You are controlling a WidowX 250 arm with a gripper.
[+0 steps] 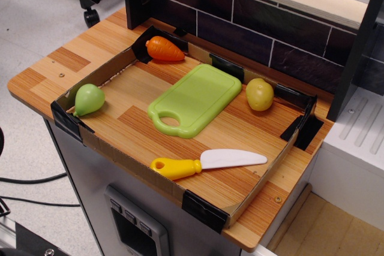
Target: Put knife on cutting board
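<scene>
The knife (207, 162) has a white rounded blade and a yellow handle with a hole. It lies flat on the wooden counter near the front edge of the cardboard-walled area, blade pointing right. The light green cutting board (195, 99) lies just behind it in the middle, with its oval handle hole toward the front left. The knife and the board are apart. The dark gripper shows at the top edge of this view.
A low cardboard wall (114, 157) with black tape corners rings the work area. An orange toy carrot (164, 50) lies at the back left, a green pear (88, 99) at the left, a yellow-green fruit (259, 94) at the right. A dark tiled wall (264, 34) stands behind.
</scene>
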